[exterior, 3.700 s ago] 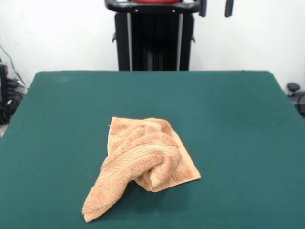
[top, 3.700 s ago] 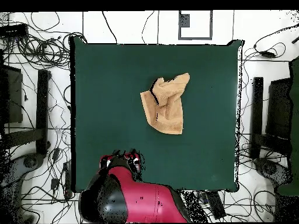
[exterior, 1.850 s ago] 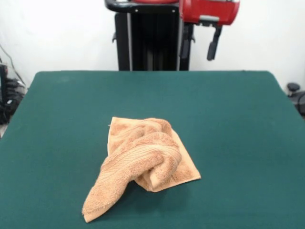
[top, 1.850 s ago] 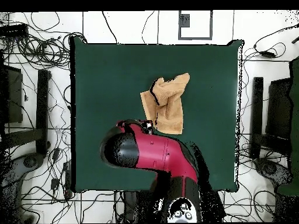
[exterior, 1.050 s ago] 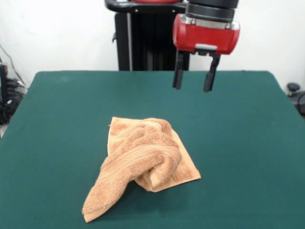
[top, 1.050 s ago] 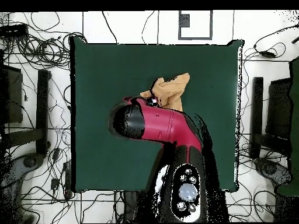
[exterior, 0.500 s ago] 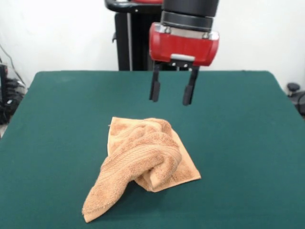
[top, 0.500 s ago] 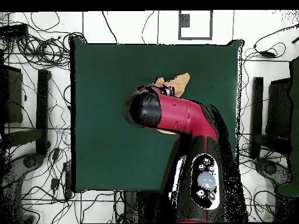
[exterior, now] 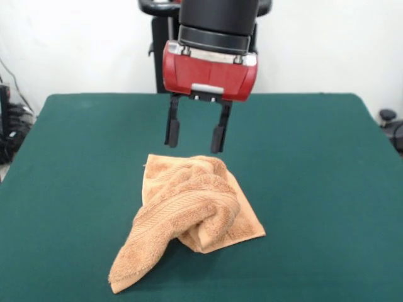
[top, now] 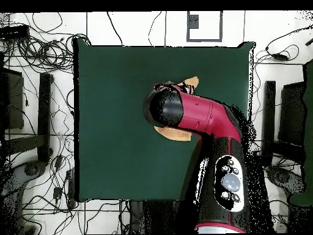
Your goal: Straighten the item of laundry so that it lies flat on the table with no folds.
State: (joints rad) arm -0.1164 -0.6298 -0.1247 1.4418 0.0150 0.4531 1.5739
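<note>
The item of laundry [exterior: 189, 211], an orange-tan terry towel, lies crumpled on the green table [exterior: 315, 163], with a rolled fold trailing to the near left corner. In the front view my gripper [exterior: 194, 138] hangs open just above the towel's far edge, touching nothing, with nothing between its black fingers [exterior: 172, 131]. From overhead the red arm covers most of the towel [top: 188, 81]; only its tip and a lower edge show, and the gripper is hidden under the arm.
The robot's black pedestal [exterior: 201, 56] stands behind the table's far edge. Cables and dark equipment [top: 36, 49] lie on the floor around the table [top: 110, 122].
The arm has swung in from behind the table, moving left in the front view and lower, so the open gripper now hangs just over the towel's far edge. The towel has not moved.
</note>
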